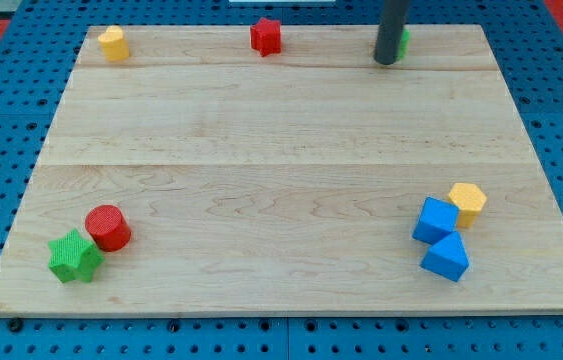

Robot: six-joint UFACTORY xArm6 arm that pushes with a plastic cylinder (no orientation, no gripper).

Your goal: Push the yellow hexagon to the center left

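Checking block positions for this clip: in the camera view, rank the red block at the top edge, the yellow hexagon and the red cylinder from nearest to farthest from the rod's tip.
Measured from my tip, at the view's top right:
1. Red block, top edge, to the tip's left.
2. Yellow hexagon, lower right, touching a blue block.
3. Red cylinder, lower left corner.
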